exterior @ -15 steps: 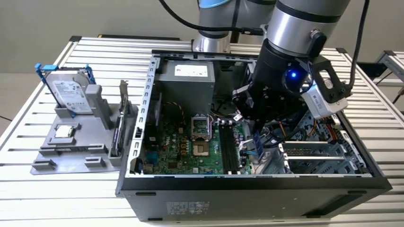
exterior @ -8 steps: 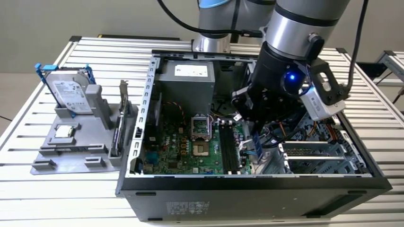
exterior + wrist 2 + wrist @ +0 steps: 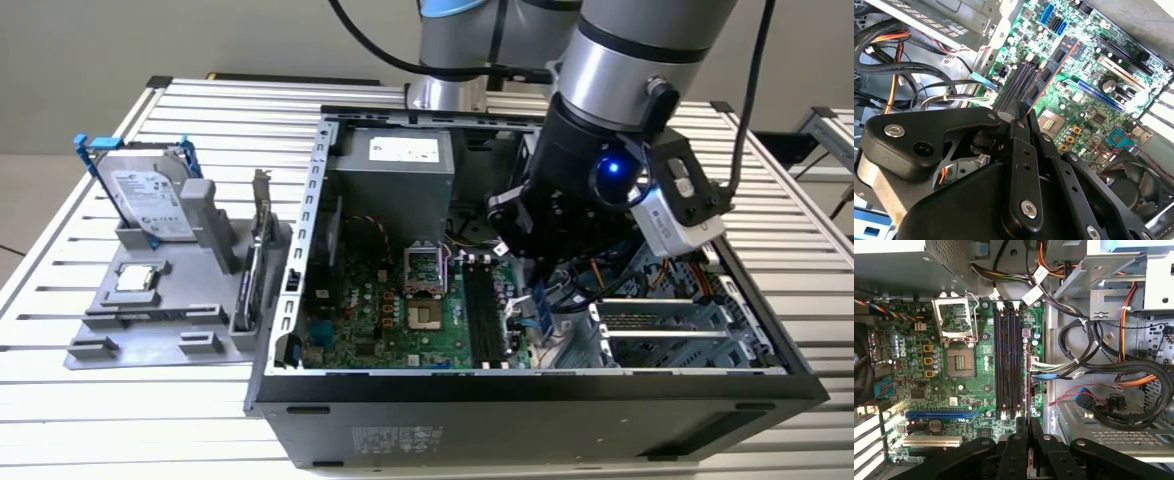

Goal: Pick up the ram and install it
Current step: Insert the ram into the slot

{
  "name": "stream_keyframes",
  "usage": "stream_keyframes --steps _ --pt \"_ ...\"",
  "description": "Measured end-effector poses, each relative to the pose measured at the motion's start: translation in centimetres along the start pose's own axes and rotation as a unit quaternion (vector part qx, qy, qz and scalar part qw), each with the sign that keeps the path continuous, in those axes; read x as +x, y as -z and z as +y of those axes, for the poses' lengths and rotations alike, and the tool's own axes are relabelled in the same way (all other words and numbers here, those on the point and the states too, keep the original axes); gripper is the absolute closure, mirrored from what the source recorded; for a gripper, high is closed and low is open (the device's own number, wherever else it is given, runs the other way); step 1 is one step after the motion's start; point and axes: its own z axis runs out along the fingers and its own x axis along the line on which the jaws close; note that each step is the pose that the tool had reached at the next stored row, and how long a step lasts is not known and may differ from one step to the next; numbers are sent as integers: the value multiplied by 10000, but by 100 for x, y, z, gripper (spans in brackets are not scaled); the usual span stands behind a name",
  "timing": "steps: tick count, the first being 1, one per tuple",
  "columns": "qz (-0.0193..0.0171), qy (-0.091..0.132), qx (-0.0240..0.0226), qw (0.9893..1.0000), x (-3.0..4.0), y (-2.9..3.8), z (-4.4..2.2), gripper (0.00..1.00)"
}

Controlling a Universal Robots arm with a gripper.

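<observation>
In the exterior view, an open computer case lies on the slatted table. The arm reaches down into it, over the side of the motherboard towards the exterior view's right. The ram shows as a thin bluish strip below the jaws, just beside the black memory slots. On the exterior view's left, a grey fixture holds a hard drive in a blue frame. In the second wrist view, the jaws are pressed onto the ram, pinching it by its flat faces. The stick runs away from them, chips showing, alongside the memory slots. Whether it touches a slot I cannot tell. In the first wrist view, the ram is seen edge-on as a thin line rising from between the jaws, next to the slots, with the bare processor socket further off.
</observation>
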Motion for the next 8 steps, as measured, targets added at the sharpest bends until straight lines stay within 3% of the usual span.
stream_keyframes --steps 8 --pt "1 1 -15 10000 12 -24 18 100"
